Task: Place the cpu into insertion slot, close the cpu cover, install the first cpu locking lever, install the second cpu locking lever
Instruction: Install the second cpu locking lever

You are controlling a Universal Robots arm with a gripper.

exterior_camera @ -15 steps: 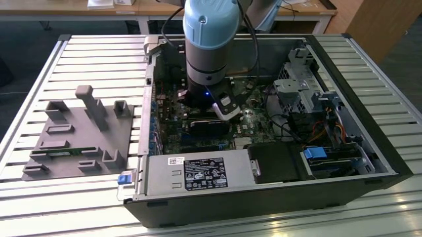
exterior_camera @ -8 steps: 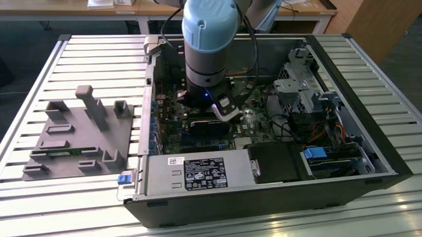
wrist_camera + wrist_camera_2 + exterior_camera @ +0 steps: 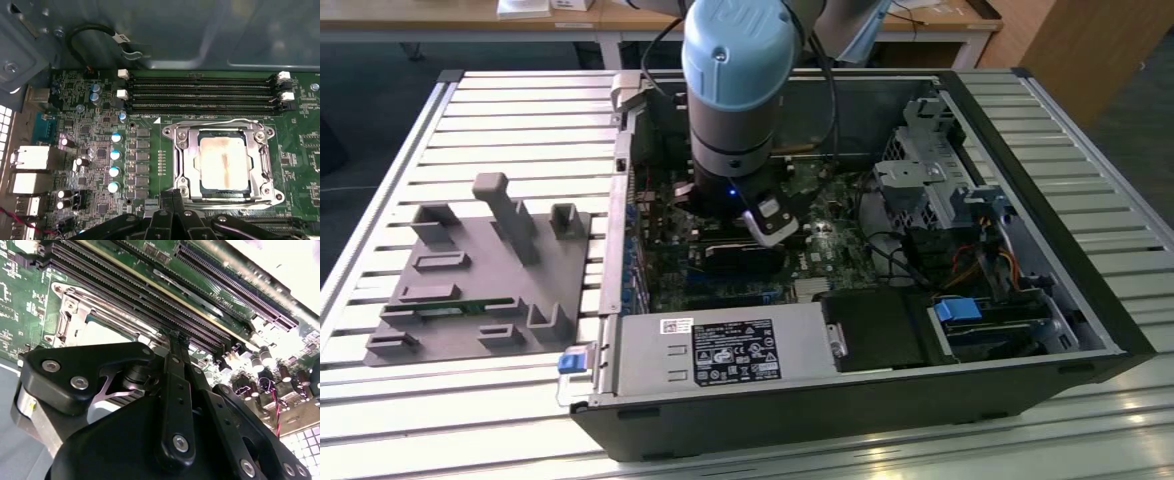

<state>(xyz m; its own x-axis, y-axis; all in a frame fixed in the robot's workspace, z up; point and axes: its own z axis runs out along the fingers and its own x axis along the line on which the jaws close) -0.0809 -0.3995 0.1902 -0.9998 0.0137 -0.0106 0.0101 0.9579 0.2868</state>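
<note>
We see the end effector (image 3: 175, 347) with its fingers drawn together into one narrow tip, gripping nothing, low over the motherboard (image 3: 90, 150) inside the open computer case (image 3: 1067, 330). In the first wrist view the fingertips (image 3: 172, 196) sit just beside the edge of the insertion slot (image 3: 223, 162). The cpu (image 3: 223, 161) already lies seated in that slot, and the cpu cover (image 3: 187, 160) frames it, apparently lowered. We cannot tell whether the locking levers are engaged. The memory slots (image 3: 200, 90) run along the slot's opposite side, away from the end effector.
</note>
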